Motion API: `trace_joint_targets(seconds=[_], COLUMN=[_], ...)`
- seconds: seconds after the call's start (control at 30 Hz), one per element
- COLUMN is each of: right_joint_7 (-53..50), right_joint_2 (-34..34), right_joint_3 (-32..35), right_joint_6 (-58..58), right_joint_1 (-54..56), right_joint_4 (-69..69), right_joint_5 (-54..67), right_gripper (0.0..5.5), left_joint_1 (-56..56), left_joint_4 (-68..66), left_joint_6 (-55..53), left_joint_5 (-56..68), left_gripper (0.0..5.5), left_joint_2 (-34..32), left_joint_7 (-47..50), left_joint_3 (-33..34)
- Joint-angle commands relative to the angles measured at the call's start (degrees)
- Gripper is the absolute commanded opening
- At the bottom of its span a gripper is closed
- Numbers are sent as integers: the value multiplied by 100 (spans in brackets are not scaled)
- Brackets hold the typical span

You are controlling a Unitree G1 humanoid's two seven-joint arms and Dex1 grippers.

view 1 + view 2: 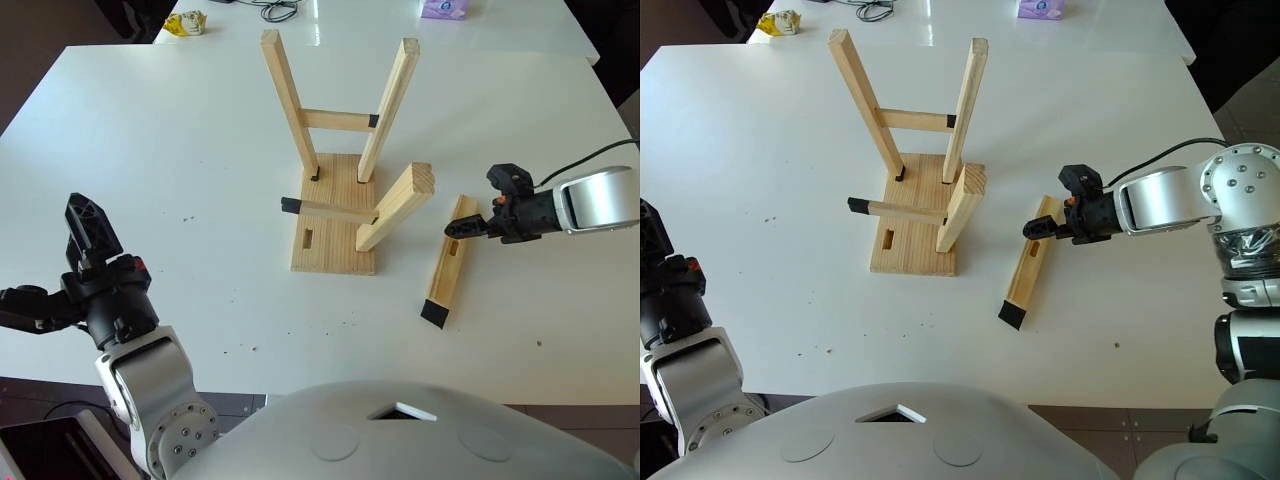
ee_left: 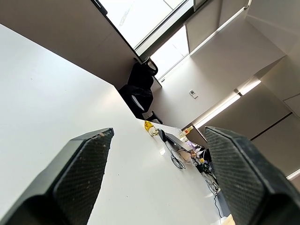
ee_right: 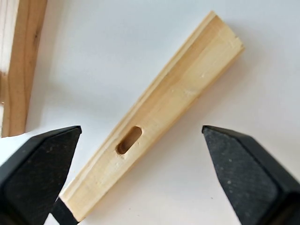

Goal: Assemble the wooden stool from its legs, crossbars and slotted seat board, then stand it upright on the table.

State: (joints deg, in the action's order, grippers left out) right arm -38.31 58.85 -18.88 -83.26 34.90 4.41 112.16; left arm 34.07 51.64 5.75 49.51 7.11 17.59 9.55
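The slotted seat board [image 1: 334, 250] lies flat mid-table. Two legs [image 1: 290, 105] stand upright in it, joined by a crossbar [image 1: 335, 120]. A third leg [image 1: 398, 205] leans tilted at the board's right side, and from it a black-tipped crossbar [image 1: 325, 209] sticks out leftward. The fourth leg [image 1: 447, 265] lies loose on the table to the right, its slot [image 3: 129, 139] facing up. My right gripper [image 1: 457, 228] is open just above that leg's far end, a finger [image 3: 37, 164] on each side. My left gripper [image 1: 88, 228] is open, held apart at the near left.
The white table [image 1: 150, 150] has wide free room left of the board and along the front. A yellow packet [image 1: 187, 22], cables [image 1: 275, 8] and a purple box [image 1: 445, 8] lie on the table behind. The right edge runs close behind my right arm.
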Motion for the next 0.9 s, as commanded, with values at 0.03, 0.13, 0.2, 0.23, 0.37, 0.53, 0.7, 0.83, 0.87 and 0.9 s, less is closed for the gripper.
trace_joint_targets(seconds=[0.03,0.13,0.2,0.23,0.37,0.53,0.7,0.83,0.87,0.9], right_joint_7=[-214,-223,-130,-69,66,268,474,804,882,953], right_joint_2=[202,281,280,300,381,486,527,627,683,751], right_joint_3=[-438,-550,-558,-538,-437,-356,-247,-319,-379,-435], right_joint_6=[198,365,489,551,764,850,797,694,656,631], right_joint_1=[-55,-344,-556,-654,-897,-989,-785,-664,-660,-696], right_joint_4=[-155,-345,-499,-590,-851,-957,-823,-895,-914,-955], right_joint_5=[83,83,83,83,83,83,83,84,84,84], right_gripper=[476,476,476,476,476,476,476,476,476,476], left_joint_1=[110,154,207,197,124,53,51,61,77,92], left_joint_4=[80,108,153,162,165,194,189,200,215,227], left_joint_6=[-34,-79,-117,-145,-260,-380,-408,-402,-396,-393], left_joint_5=[-172,-141,-74,-37,55,82,130,118,94,76], left_gripper=[359,359,359,359,359,359,359,359,359,359], left_joint_2=[196,133,47,-4,-124,-151,-129,-94,-73,-56], left_joint_7=[129,167,199,219,266,304,277,259,260,260], left_joint_3=[-146,-169,-112,-80,0,-5,10,-11,-34,-52])
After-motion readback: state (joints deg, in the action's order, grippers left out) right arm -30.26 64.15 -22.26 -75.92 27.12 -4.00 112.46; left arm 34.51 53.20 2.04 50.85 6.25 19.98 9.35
